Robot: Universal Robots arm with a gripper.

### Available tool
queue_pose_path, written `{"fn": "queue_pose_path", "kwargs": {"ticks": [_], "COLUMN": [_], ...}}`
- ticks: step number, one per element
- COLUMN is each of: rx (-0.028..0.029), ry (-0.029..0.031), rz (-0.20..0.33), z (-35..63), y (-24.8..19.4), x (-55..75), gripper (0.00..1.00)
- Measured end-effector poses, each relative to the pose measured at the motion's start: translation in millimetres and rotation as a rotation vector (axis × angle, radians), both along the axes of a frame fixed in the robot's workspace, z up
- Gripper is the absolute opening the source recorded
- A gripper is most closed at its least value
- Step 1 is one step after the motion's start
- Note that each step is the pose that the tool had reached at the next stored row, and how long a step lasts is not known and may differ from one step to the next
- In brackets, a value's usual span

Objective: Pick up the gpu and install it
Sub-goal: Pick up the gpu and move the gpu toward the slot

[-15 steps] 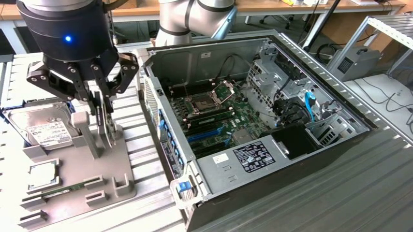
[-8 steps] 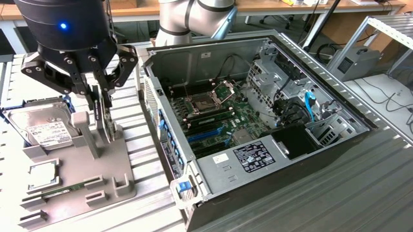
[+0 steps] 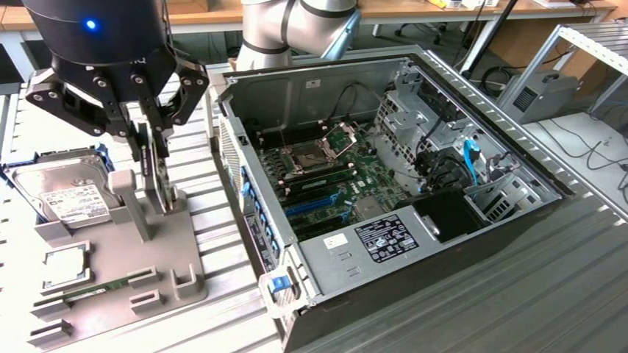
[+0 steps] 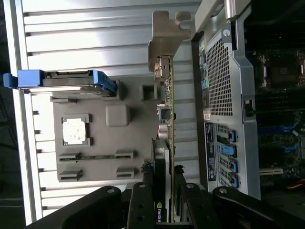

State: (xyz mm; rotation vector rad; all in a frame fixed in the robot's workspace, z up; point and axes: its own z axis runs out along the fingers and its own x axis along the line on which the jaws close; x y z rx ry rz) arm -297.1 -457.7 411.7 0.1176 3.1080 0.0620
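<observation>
I see claw (image 3: 149, 143) above grey holder tray (image 3: 182, 257) at exterior view's left, fingers pinching gpu (image 3: 157, 173) by both faces. Card stands upright on edge among tray's tall posts; I cannot tell whether it is seated or lifted. On wrist view its metal bracket (image 4: 164, 43) sits at far end from claw. Open PC case (image 3: 324, 254) sits just beside tray, motherboard (image 3: 334, 176) exposed.

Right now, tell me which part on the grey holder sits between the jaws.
The gpu, the thin dark card with the metal bracket; the hard drive, CPU and RAM stick sit apart, untouched.
</observation>
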Motion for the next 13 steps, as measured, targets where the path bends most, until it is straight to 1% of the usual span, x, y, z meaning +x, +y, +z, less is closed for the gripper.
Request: {"fn": "queue_pose_path", "kwargs": {"ticks": [13], "rx": [0.0001], "ry": [-0.0009], "rz": [0.0], "z": [15.4], "y": [1.4], "x": [0.0], "gripper": [0.27]}}
